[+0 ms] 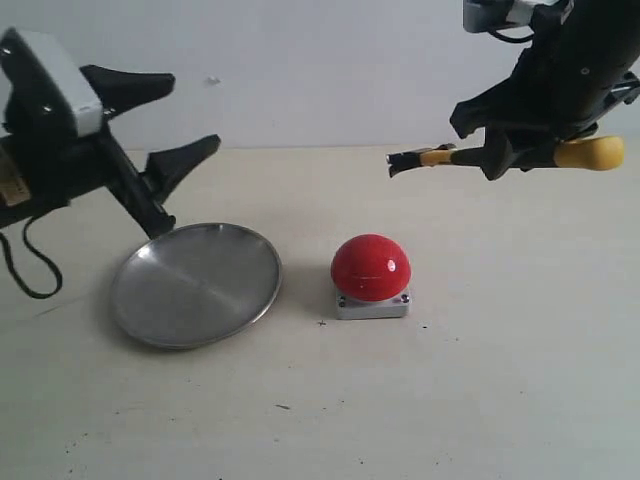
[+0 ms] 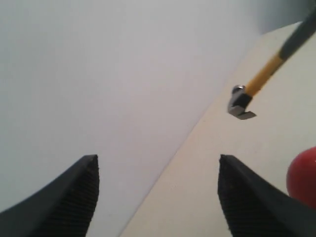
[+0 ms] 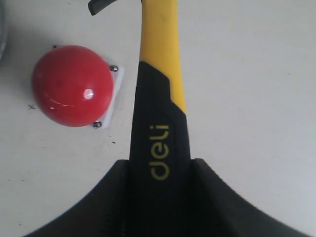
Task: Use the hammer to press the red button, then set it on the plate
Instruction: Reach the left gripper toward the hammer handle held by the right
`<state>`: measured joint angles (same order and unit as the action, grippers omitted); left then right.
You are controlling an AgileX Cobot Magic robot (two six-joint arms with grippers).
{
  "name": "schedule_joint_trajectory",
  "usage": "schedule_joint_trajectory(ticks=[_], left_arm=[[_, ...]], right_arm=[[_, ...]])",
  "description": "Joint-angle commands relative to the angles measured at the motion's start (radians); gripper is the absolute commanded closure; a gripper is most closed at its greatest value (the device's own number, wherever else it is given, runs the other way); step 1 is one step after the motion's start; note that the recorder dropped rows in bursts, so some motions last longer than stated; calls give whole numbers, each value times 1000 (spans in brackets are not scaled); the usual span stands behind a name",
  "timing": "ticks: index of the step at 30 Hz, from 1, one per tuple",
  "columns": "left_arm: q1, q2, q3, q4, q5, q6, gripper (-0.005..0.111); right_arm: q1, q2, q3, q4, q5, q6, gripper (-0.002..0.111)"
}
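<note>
A pale cream bench [image 1: 500, 400] dotted with a few small dark specks [image 1: 283, 406], backed by a plain white wall [image 1: 320, 60].

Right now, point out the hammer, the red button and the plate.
hammer [image 3: 158, 98]: right wrist view, black grip of the handle.
red button [image 1: 370, 264]: exterior view, middle of the dome.
plate [image 1: 195, 285]: exterior view, bare centre of the dish.
</note>
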<state>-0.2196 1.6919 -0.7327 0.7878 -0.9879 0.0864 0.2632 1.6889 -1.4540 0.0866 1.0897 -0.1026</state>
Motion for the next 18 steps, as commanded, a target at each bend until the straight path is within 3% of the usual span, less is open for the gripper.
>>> schedule_joint_trajectory(ticks=[1, 13, 18], left_arm=[[-28, 141, -112, 110, -117, 99, 40], [-270, 297, -346, -8, 66, 207, 34], [-331, 362, -471, -18, 188, 220, 34]], right_arm=[[-3, -30, -55, 79, -13, -44, 108], [-3, -30, -78, 105, 21, -57, 108], [-3, -30, -78, 141, 25, -88, 108]])
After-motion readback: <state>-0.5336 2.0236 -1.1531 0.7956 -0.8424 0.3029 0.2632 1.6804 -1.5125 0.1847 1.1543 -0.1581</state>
